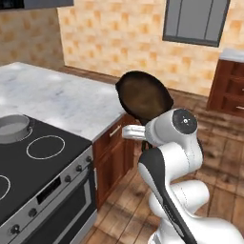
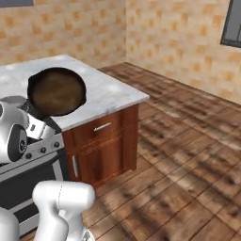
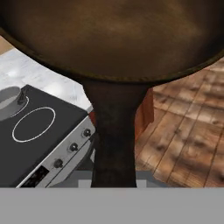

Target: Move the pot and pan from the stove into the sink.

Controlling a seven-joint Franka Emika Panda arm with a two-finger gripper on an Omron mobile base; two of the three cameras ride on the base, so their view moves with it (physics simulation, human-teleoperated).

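Note:
The pan (image 1: 144, 96) is a dark skillet with a brownish inner face. It hangs tilted in the air beyond the counter's right end, and my gripper (image 2: 43, 120) is shut on its long black handle (image 3: 114, 140). The dish of the pan (image 3: 113, 35) spreads across the top of the hand view, and the handle hides my fingertips. The small silver pot (image 1: 12, 127) sits on a back burner of the black stove (image 1: 47, 164), well to the left of the pan; the pot (image 3: 9, 101) also appears at the left edge of the hand view. The sink is out of view.
A white marble counter (image 1: 57, 93) runs behind and beside the stove, over brown wooden cabinets (image 2: 106, 146). Open wooden floor (image 2: 188, 155) lies to the right. Another cabinet (image 1: 229, 86) stands by the far tiled wall to the right of a window (image 1: 195, 21).

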